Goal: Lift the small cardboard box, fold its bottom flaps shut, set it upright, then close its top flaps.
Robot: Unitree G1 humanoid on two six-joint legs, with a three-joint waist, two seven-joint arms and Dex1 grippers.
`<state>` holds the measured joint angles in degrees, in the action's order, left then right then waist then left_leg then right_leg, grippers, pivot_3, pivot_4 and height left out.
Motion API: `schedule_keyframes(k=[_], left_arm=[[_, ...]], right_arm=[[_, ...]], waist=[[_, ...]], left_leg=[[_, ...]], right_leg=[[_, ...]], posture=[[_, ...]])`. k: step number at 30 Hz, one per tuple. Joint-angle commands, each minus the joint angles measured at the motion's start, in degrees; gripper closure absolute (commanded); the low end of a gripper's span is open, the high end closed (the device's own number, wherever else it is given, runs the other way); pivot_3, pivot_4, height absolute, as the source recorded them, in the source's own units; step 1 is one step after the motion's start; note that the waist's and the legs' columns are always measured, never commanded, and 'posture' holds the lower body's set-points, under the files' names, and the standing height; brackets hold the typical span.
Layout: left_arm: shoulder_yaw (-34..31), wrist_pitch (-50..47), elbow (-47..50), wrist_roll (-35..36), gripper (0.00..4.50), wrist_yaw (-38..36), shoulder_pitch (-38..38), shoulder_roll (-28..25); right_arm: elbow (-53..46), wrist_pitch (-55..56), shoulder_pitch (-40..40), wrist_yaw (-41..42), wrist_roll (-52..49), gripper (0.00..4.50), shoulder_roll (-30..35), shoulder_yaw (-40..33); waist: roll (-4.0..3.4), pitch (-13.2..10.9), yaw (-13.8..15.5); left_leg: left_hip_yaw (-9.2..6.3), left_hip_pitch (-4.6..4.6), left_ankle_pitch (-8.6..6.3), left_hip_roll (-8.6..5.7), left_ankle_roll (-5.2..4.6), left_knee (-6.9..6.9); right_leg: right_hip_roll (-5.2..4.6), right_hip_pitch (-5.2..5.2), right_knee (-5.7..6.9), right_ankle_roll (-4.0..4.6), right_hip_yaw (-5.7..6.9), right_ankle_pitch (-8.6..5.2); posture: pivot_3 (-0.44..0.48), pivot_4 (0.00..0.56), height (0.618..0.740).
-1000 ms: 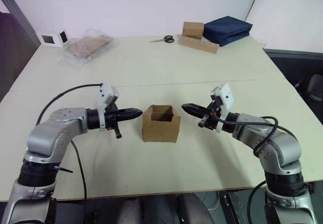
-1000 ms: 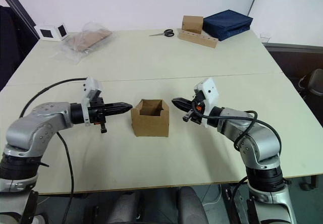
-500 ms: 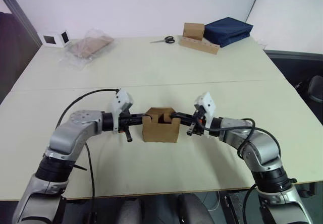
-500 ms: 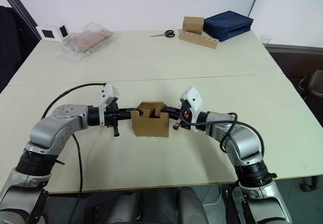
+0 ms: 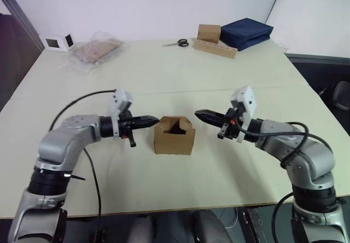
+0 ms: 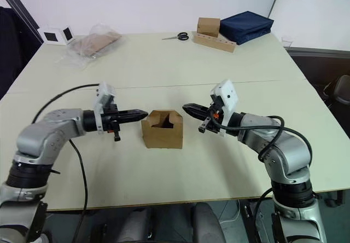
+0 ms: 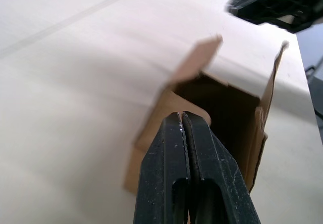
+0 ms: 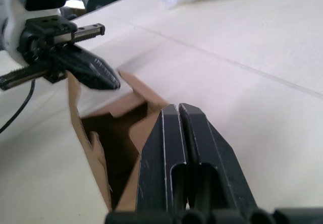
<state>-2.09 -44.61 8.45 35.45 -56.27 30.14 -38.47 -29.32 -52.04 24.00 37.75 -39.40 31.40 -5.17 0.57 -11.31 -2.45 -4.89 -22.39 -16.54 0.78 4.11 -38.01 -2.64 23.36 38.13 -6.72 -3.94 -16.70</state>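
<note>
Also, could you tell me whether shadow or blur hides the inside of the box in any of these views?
Left wrist view: the small cardboard box has a dark, shadowed interior, and the shut left gripper looms large before it. Right wrist view: the far tabletop is soft; the right gripper is sharp. Left eye view: evenly lit, box opening partly shaded.

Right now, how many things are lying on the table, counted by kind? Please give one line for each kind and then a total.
Cardboard boxes: 2, the small cardboard box and a closed box
Scissors: 1
Plastic bag of cardboard: 1
Dark blue bag: 1
Wooden block: 1
White device: 1
Total: 7
</note>
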Motion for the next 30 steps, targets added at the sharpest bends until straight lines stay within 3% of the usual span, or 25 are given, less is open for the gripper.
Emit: schedule_keyframes(k=[1,5,11,19,30], left_arm=[[-2.29,0.68,-3.02,0.69,4.48,-1.76,3.70,-1.55],[0.41,5.14,-11.06,-3.46,4.48,-3.10,8.05,-0.48],[5.61,12.24,-23.18,-8.88,4.48,-5.87,14.61,5.81],[11.62,21.94,-37.72,-16.18,4.48,-11.69,19.18,12.94],[14.17,25.91,-40.12,-20.15,4.48,-18.23,17.85,14.57]], right_arm=[[-6.84,-1.78,-0.06,1.97,-5.79,4.50,1.72,-0.05],[-7.71,-2.90,0.85,0.42,-6.53,4.50,0.22,4.72],[-2.33,-0.11,2.65,-0.34,-1.06,4.50,-2.21,12.89],[2.58,2.44,3.73,0.35,2.94,4.50,-3.35,16.00],[6.71,4.48,2.54,0.91,7.55,4.50,-3.88,18.80]], waist=[[0.00,0.00,0.16],[0.01,0.00,0.06],[0.02,0.00,0.18],[0.02,0.00,0.00],[0.02,-0.01,-0.02]], left_leg=[[0.00,0.00,0.00,0.00,0.00,0.00],[0.00,0.01,0.00,-0.01,0.00,-0.01],[0.01,-0.02,0.00,-0.03,0.00,-0.03],[0.01,-0.05,0.00,-0.04,0.00,-0.02],[0.01,-0.08,0.00,-0.03,0.00,-0.02]], right_leg=[[0.00,-0.01,-0.01,0.00,0.00,0.00],[0.00,-0.03,-0.01,0.00,0.02,0.00],[-0.01,-0.02,-0.03,0.00,0.03,0.00],[0.00,0.04,-0.02,0.00,0.02,0.00],[0.01,0.07,-0.01,0.00,0.02,0.00]], posture=[[0.000,0.150,0.740],[0.000,0.150,0.740],[0.000,0.150,0.740],[0.000,0.150,0.740],[0.000,0.150,0.740]])
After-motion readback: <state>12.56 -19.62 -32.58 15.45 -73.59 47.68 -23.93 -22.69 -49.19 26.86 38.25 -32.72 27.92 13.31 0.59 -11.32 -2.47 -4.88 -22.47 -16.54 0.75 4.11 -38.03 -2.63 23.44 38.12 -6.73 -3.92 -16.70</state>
